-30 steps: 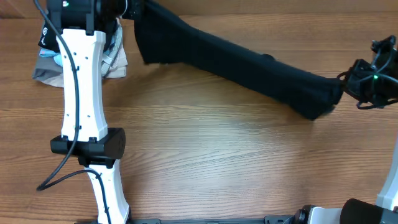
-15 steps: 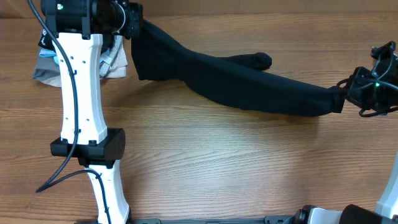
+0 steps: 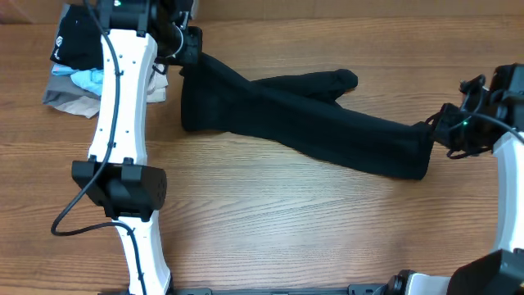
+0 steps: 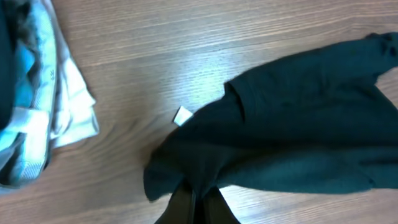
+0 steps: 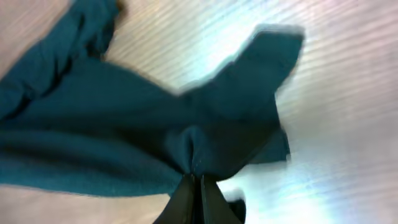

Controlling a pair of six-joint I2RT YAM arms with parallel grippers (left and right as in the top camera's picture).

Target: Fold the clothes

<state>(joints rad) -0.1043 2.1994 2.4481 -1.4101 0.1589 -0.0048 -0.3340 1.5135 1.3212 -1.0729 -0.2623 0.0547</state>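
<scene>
The black garment (image 3: 311, 123) is plain, soft and bunched into a long rumpled band held up at both ends; the left gripper (image 4: 198, 200) is clamped tight on one gathered corner, with the cloth spreading away ahead of its fingers; a small white label (image 4: 183, 116) lies just beyond that pinch; the right gripper (image 5: 194, 186) is likewise pinched closed on the opposite end; a sleeve (image 3: 337, 80) pokes out mid-span; off to the left gripper's side a pile of folded clothes (image 4: 43, 118) is cut off by the frame; the right wrist view is blurred and glare-washed.
</scene>
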